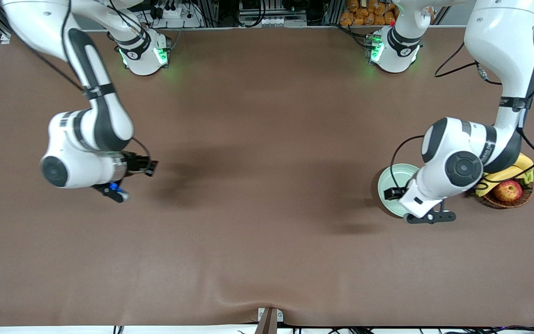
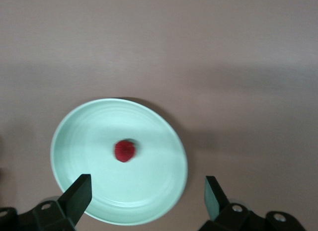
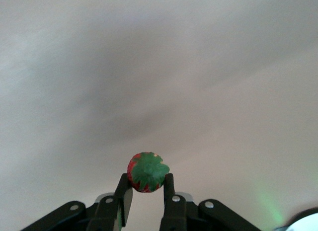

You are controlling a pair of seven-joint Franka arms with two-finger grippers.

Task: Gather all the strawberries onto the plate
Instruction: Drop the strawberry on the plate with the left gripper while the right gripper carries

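Brown cloth covers the whole table (image 1: 257, 222), smooth apart from a small ripple at the edge nearest the front camera.

My left gripper (image 2: 146, 193) hangs over the pale mint-green plate (image 1: 393, 178), which sits toward the left arm's end of the table. In the left wrist view its two fingers (image 2: 79, 193) stand wide apart with nothing between them, one over the plate's rim and the other over bare cloth just beside the plate. One strawberry (image 2: 124, 151) lies near the middle of the plate, red with a hint of green at its top. In the front view my own forearm covers most of the plate, so that berry does not show there.

Just beside the plate, closer to the end of the table, stands a brown wicker basket (image 1: 508, 200) holding a red-yellow apple (image 1: 508, 190) and bananas (image 1: 522, 168); my left arm hides part of it.

My right gripper (image 3: 145, 189) is up in the air over bare cloth toward the right arm's end of the table, well apart from the plate. Its fingers (image 3: 123, 193) are pinched on a second strawberry (image 3: 147, 172), whose green leafy cap faces the right wrist camera with red flesh showing around its edge. I cannot make out that berry in the front view, and I see no third one anywhere.
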